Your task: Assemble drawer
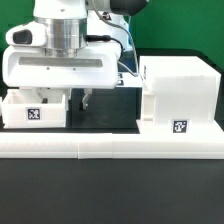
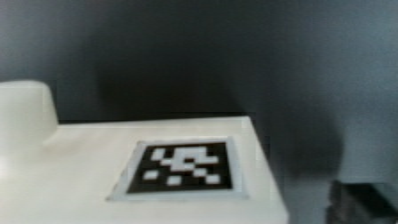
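Note:
The drawer's large white housing [image 1: 178,92] stands at the exterior view's right, with a tag [image 1: 180,127] low on its front. One small white tray [image 1: 35,110] with a tag sits at the exterior view's left. The second tray is not in view. My gripper [image 1: 83,101] hangs low, right beside the tray's wall that faces the housing. One dark finger [image 1: 86,100] shows there; the other is hidden. The wrist view shows a white tagged surface [image 2: 187,165] close up, with a raised white part [image 2: 22,115] on it. The jaws do not hold the tray.
A long low white border wall [image 1: 110,148] runs along the front of the black table [image 1: 110,195]. The arm's white hand body [image 1: 60,65] hides the space behind the tray. Cables [image 1: 125,45] hang between the hand and the housing.

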You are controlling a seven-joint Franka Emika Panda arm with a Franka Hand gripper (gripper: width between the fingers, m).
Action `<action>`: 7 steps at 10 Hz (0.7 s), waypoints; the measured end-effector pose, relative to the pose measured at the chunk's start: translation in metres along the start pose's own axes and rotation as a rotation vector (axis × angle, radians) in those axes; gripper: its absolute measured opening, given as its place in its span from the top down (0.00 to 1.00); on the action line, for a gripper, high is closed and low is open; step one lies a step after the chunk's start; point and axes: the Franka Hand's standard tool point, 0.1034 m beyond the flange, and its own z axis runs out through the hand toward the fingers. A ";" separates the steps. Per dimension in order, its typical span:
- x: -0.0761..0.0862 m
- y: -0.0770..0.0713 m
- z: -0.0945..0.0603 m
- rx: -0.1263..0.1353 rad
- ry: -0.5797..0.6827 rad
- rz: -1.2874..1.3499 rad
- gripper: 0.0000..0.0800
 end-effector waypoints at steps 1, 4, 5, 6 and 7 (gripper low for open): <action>0.000 0.000 0.000 0.000 0.000 0.000 0.34; 0.000 0.000 0.000 0.000 0.000 0.000 0.93; 0.000 0.000 0.000 0.000 0.000 0.000 0.93; 0.000 0.000 0.000 0.000 0.000 0.000 0.95; 0.000 0.000 0.000 0.000 0.000 0.000 0.95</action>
